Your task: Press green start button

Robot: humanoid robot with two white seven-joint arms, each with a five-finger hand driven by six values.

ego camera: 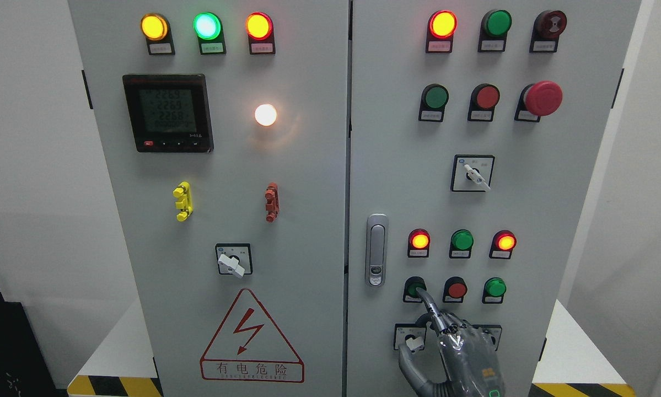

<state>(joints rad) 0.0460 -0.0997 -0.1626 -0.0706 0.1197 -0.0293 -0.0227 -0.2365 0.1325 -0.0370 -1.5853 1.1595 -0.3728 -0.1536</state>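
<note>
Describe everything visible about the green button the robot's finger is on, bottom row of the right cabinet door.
The round green push button sits in a black collar above a small black label plate, leftmost in the lowest row of three on the grey metal door, right of the silver door latch. Unlike the bright green button in that row, it looks dark. The right hand, grey and glossy, extends one finger whose tip covers the button's lower right.

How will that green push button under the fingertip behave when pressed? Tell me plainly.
The green push button sits in a dark collar on the rigid cabinet door, so it probably travels straight in, briefly. Its smooth, rounded cap might let the right robot hand fingertip slip sideways.
</note>
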